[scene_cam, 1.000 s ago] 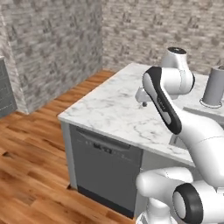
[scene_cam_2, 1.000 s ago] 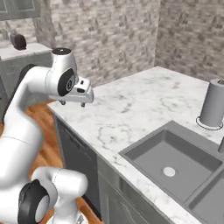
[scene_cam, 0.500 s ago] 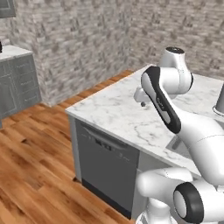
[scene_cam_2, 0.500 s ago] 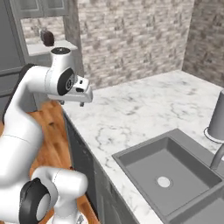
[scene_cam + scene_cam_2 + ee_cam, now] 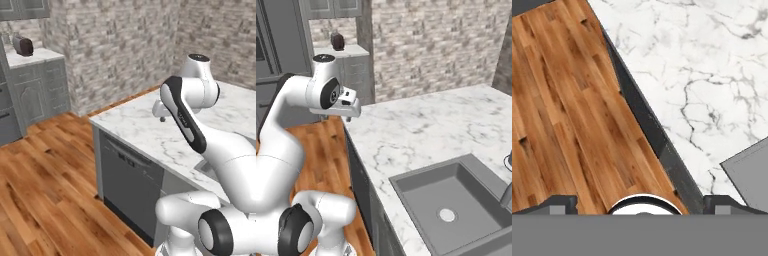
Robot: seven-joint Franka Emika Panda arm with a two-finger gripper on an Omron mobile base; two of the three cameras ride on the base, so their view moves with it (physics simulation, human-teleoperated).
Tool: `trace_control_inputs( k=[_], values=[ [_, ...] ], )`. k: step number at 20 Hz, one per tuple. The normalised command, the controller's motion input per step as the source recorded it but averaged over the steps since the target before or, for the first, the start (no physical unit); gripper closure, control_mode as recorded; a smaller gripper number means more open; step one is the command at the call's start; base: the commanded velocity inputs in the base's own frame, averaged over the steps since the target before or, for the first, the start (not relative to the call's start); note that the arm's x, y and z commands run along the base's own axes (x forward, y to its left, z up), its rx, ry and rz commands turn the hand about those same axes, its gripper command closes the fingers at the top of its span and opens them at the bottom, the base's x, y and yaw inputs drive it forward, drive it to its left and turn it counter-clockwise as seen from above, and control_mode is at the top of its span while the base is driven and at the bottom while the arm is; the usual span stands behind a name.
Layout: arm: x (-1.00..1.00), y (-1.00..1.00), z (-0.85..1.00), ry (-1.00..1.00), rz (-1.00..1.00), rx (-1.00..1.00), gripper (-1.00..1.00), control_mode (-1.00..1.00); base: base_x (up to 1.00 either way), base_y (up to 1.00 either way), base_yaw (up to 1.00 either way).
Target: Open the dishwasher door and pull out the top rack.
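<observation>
The dishwasher door (image 5: 131, 192) is shut, a flat dark-grey panel set under the marble counter's (image 5: 150, 127) front edge, near its left corner. The gripper (image 5: 161, 111) hangs above that edge; its fingers are spread. To open it well, I'd say drop low and catch the door's top lip squarely.

No lettering, brand, number or sign can be read. The dishwasher door (image 5: 131, 186) bears small marks on its control strip, too blurred to read.
</observation>
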Motion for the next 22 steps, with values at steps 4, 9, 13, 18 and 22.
trace_control_inputs(
  k=[4, 9, 13, 18, 22],
  values=[
    [0.0, 0.0, 0.0, 0.0, 0.0, 0.0, -1.0, 1.0, 0.58, -0.15, 0.17],
    [0.0, 0.0, 0.0, 0.0, 0.0, 0.0, -1.0, 1.0, 0.47, 0.0, 0.05],
    [0.51, 0.3, -0.62, 0.01, 0.01, -0.19, -1.0, -1.0, 0.09, 0.0, 0.01],
    [0.9, 1.0, -1.0, 0.09, 0.04, -0.52, -1.0, -1.0, 0.0, 0.0, 0.0],
    [0.54, 0.88, -1.0, 0.08, 0.09, -0.45, -1.0, -1.0, 0.0, 0.0, 0.0]
  ],
)
